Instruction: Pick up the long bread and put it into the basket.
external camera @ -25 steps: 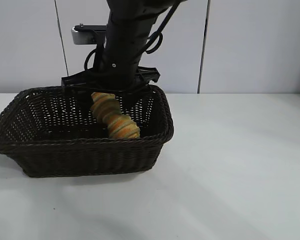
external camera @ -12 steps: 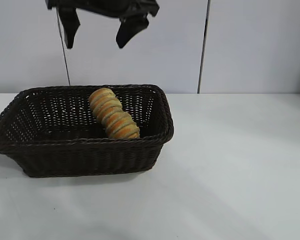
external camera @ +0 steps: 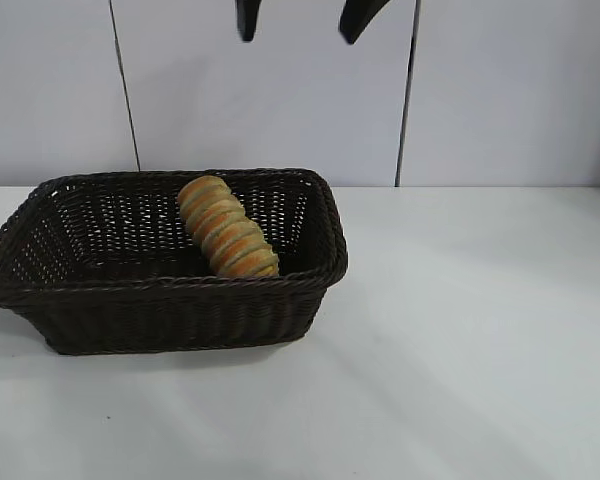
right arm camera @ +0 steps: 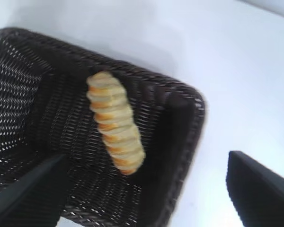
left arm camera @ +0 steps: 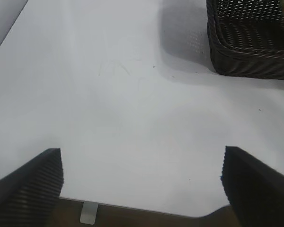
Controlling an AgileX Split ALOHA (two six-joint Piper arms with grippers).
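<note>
The long bread [external camera: 227, 228], a tan loaf with orange-brown stripes, lies inside the dark brown wicker basket [external camera: 180, 285], toward its right end, leaning on the far wall. My right gripper [external camera: 298, 34] hangs high above the basket, open and empty; only its two fingertips show at the top edge. In the right wrist view the bread [right arm camera: 114, 120] lies in the basket [right arm camera: 189, 118] well below the open right gripper [right arm camera: 146, 158]. My left gripper [left arm camera: 142, 153] is open and empty over bare table, with a basket corner [left arm camera: 246, 42] farther off.
The white table [external camera: 460, 330] stretches to the right of and in front of the basket. A white panelled wall [external camera: 500, 90] stands behind. The table's edge [left arm camera: 132, 210] shows close to the left gripper.
My right gripper has let go of the bread and risen from the basket to the top of the view. The bread stays in the basket.
</note>
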